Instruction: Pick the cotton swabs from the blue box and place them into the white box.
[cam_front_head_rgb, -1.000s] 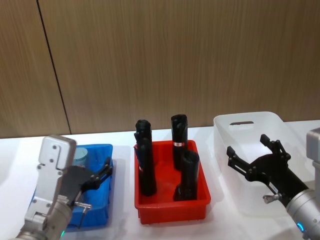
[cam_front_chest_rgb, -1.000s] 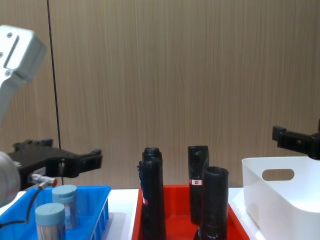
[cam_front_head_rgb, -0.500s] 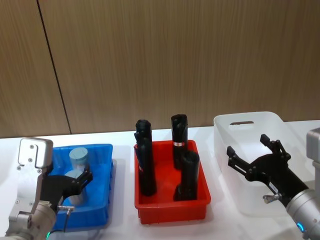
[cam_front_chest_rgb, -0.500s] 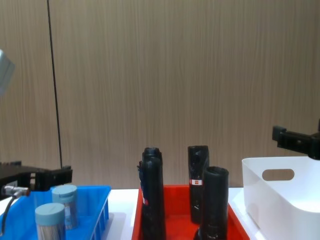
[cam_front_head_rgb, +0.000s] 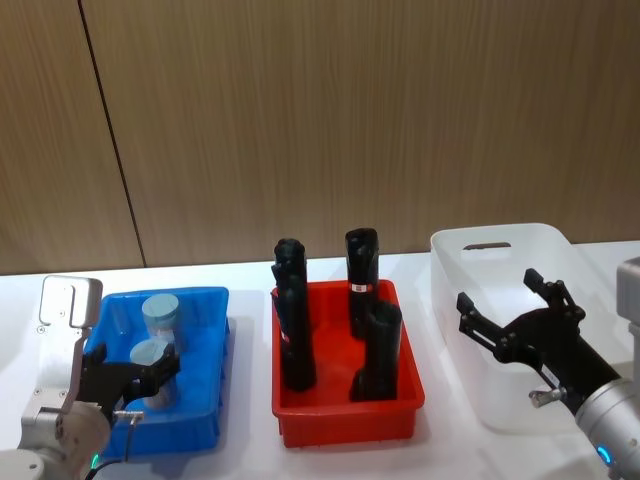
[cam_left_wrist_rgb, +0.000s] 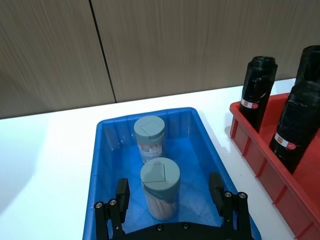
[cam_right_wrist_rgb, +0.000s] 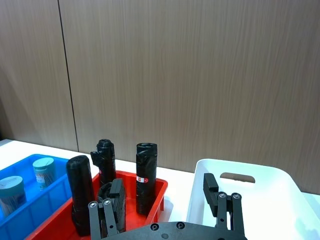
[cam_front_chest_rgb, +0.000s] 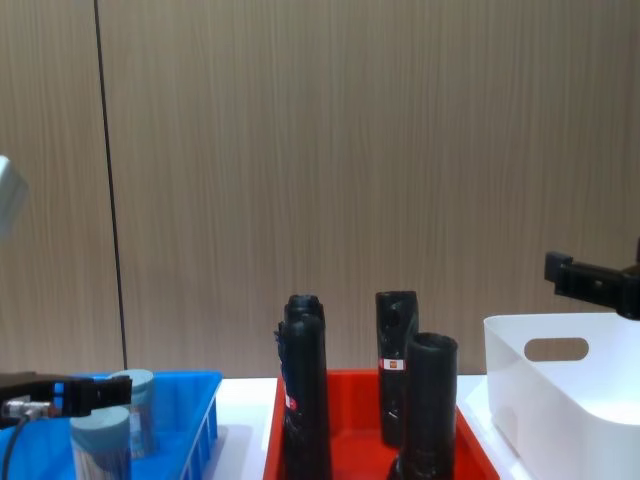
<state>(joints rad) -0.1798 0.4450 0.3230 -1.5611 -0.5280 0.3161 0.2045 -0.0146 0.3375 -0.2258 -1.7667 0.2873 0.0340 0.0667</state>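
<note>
Left gripper (cam_left_wrist_rgb: 169, 186) spread, straddling nearer cotton swab jar (cam_left_wrist_rgb: 160, 172) in blue crate (cam_left_wrist_rgb: 107, 150), apparently not touching; right gripper (cam_front_head_rgb: 497, 290) spread by white bin (cam_front_head_rgb: 490, 240).

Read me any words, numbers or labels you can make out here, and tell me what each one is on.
No text can be read in full.
On the black tubes: small red and white labels, print too small to read.
On the cotton swabs: a pale label showing through the clear jar, too blurred to read.
</note>
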